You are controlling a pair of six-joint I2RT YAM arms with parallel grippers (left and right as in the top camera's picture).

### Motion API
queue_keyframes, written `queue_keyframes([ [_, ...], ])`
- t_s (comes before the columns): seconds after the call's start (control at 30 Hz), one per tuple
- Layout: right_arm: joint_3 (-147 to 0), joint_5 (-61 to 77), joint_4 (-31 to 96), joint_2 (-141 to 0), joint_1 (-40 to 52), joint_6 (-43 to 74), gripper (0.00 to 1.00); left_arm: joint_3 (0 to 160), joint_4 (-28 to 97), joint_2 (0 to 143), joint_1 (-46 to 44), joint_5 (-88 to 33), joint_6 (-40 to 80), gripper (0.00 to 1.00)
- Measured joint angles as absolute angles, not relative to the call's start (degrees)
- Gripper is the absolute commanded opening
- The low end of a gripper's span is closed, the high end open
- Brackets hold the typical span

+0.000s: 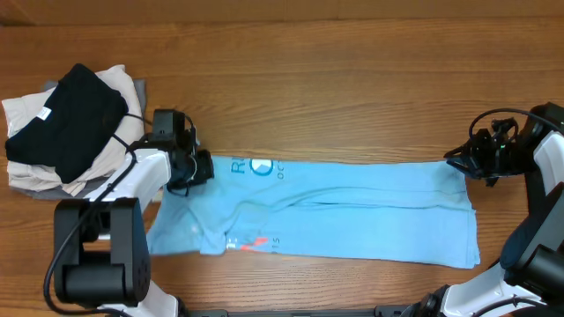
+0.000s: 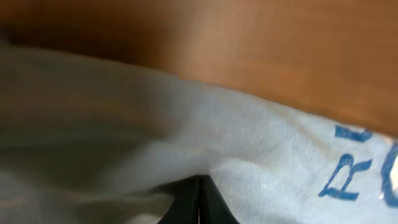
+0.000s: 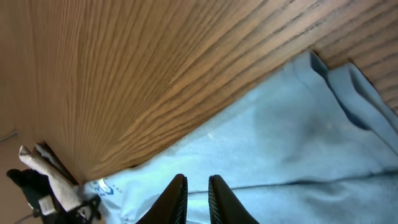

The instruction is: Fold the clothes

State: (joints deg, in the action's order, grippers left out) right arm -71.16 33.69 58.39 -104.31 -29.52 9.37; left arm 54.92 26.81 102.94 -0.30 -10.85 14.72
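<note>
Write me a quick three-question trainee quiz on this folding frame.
1. True or false: the blue T-shirt lies on the pile of clothes.
2. What tops that pile? A) a black garment B) a red towel C) a striped sock
3. Fill in: the left fingers are ___ on the T-shirt's lettered end.
Key: 1 false, it lies on the table beside the pile; 2 A; 3 shut.
</note>
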Motion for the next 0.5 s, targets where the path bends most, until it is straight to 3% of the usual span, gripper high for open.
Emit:
queue_keyframes([
  [0.27, -71.16, 32.42, 57.67, -104.31, -29.52, 9.34, 0.26, 65.73, 18.65, 113.49, 3.18, -17.04, 19.88, 0.04],
  [0.37, -71.16, 30.5, 58.41, -104.31, -29.5, 8.99, 0.16, 68.88, 20.67, 115.22, 4.43, -18.31, 20.75, 0.06],
  [0.5, -70.0, 28.38, 57.93, -104.27, -29.02, 9.69, 0.12, 73.69, 26.63, 117.1, 5.8, -18.28, 20.99, 0.16],
])
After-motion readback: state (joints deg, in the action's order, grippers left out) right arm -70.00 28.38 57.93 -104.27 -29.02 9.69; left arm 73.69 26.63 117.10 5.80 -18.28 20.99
